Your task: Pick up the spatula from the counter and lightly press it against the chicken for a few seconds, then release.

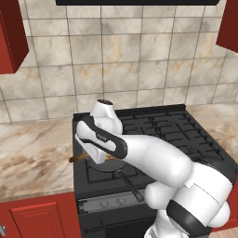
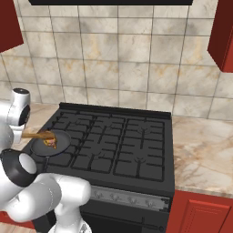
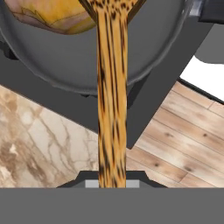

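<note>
Pressing: spatula (image 3: pixel 111 109) is laid at the chicken (image 3: pixel 52 15), seemingly touching.
Done: pickup; jaws clamped on the spatula.
Left: brief hold, release.

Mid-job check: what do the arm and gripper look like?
A glossy white arm of rounded, bulbous links, with black bands at the joints. The gripper has small dark finger tips. No cables visible.

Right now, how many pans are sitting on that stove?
1. The pan sits on the stove's front left burner, with the chicken inside and the spatula over it. The right base view shows the whole stovetop, so none seems hidden.
</note>
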Available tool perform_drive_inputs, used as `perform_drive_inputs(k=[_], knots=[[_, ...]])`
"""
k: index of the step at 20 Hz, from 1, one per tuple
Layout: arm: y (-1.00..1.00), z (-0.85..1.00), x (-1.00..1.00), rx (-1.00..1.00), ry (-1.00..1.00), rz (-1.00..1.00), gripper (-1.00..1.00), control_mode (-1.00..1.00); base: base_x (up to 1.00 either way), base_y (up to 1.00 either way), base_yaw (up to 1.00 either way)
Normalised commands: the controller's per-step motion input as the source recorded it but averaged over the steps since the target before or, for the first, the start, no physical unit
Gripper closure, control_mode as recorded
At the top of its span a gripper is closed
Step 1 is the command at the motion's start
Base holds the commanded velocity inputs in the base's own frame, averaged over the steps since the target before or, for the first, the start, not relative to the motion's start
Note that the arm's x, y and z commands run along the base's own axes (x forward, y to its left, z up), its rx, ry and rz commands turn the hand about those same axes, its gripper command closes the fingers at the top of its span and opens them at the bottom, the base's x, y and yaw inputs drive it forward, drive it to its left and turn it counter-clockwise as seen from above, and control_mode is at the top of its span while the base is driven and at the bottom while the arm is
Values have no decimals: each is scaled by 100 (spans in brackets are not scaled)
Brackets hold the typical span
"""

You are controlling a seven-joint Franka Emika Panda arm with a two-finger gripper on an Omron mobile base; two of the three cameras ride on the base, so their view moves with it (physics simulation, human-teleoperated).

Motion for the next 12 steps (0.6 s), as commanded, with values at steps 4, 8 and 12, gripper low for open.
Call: perform_drive_inputs(k=[4,8,12], knots=[[0,0,9,0,7,0,100,-100,0,0,0],[0,0,11,0,4,0,100,-100,0,0,0],[0,-2,5,0,5,0,100,-100,0,0,0]])
